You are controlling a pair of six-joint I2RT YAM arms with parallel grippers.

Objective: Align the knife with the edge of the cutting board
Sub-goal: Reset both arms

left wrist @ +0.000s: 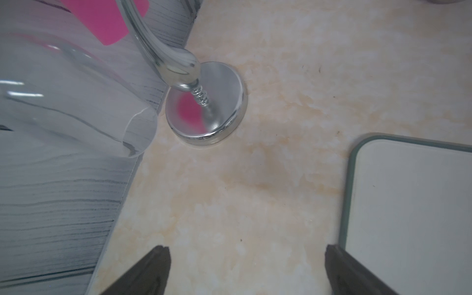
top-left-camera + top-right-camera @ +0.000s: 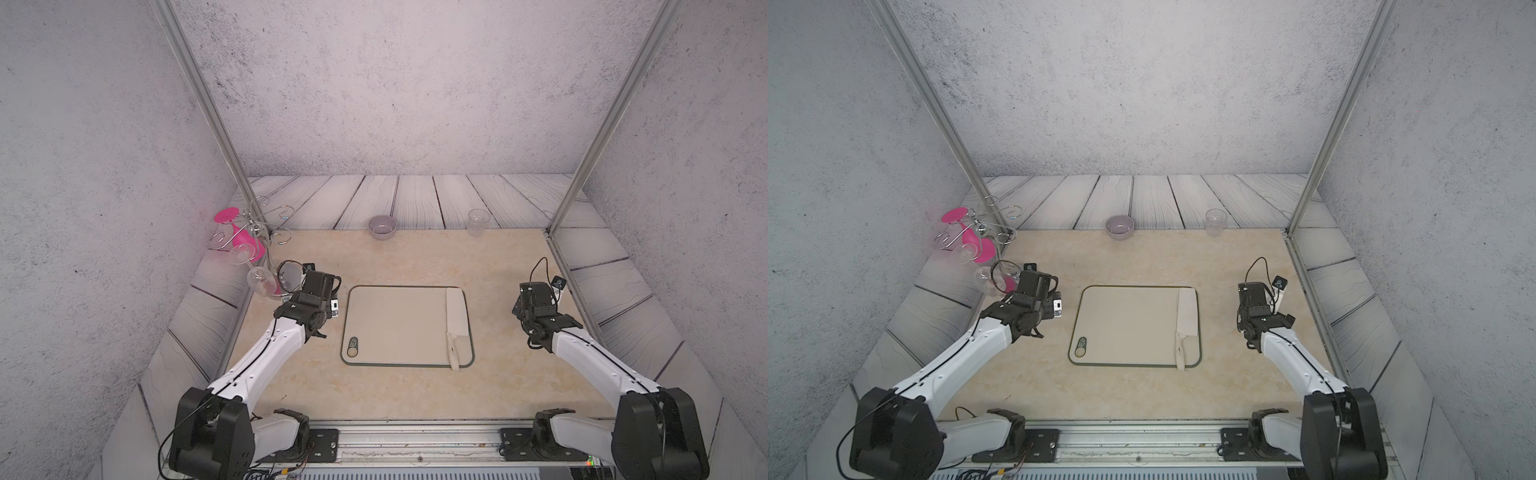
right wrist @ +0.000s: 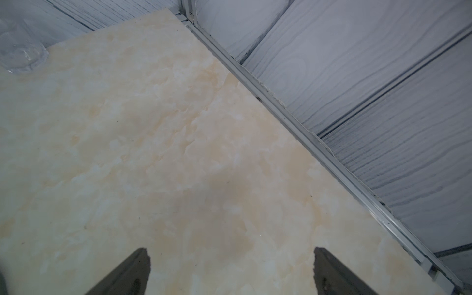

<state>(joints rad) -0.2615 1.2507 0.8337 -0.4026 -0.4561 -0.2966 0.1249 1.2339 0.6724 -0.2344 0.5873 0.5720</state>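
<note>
**A:** Item one: where is your pale cleaver-shaped knife (image 2: 456, 309)?
**B:** Flat on the large beige green-rimmed plastic cutting board (image 2: 395, 324), along its 3 o'clock edge. Blade to 12, handle to 6, butt just over the near rim.
**A:** Item two: jaws?
**B:** Your left gripper (image 1: 246, 258), at the board's 9 o'clock: spread, empty. Your right gripper (image 3: 231, 258), at 3 o'clock: spread, empty.
**A:** Outstanding?
**B:** Probably nothing. The knife looks parallel already.
</note>
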